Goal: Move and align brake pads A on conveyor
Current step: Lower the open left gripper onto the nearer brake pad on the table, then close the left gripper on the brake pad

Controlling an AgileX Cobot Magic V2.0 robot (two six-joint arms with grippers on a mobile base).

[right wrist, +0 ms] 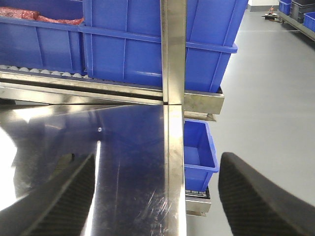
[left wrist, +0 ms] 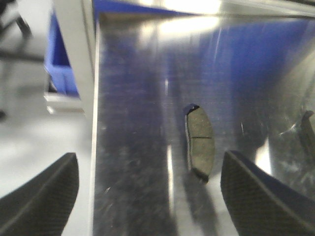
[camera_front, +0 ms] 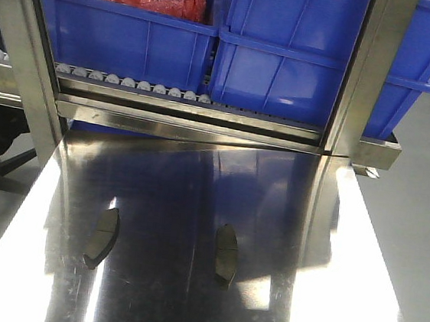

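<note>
Two brake pads A (camera_front: 102,238); several blue bins (camera_front: 135,45) — on one rack (camera_front: 204,119).

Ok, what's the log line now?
left pad, right pad: on steel table | left gripper: open, facing left pad | right gripper: open, empty

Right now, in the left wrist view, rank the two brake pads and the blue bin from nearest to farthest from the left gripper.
1. Brake pad, just ahead, between the fingers of the left gripper.
2. Second brake pad, at the right edge, partly cut off.
3. Blue bin, far left, beyond the table edge.
</note>
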